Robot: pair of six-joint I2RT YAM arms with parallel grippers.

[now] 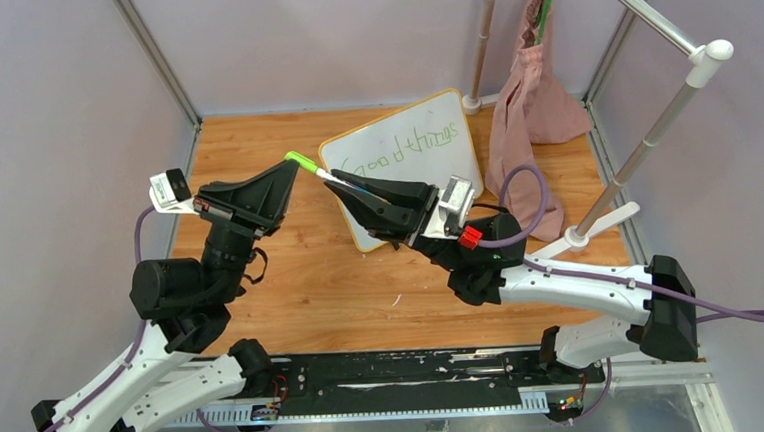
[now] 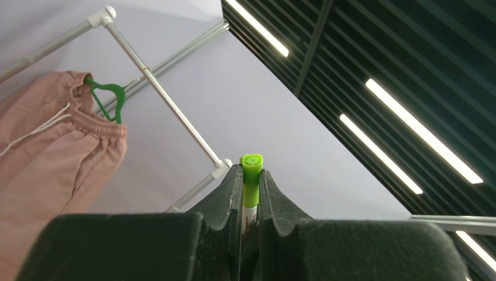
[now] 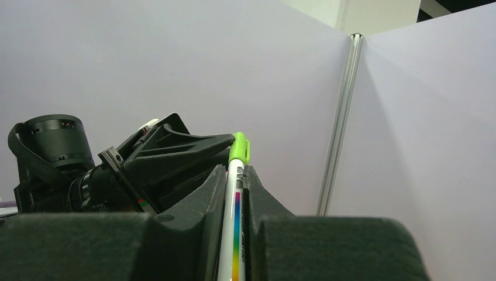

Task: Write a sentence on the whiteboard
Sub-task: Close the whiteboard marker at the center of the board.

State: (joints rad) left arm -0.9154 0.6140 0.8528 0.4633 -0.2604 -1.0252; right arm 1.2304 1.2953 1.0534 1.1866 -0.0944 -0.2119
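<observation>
the small white board with the yellow-orange frame sits upper middle in the top view, reading "good things" in green (hardly a full sentence). the right gripper pinches a white marker pen, and the left gripper pinches its lime-green cap. more writing or capping seems left. a pair of pink trousers hangs upper right, out of the way.

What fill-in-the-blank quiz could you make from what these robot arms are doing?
The left gripper and the right gripper both clamp one ___. Its cap is coloured ___. The whiteboard reads "Good ___".
Missing words: marker; green; things.
</observation>
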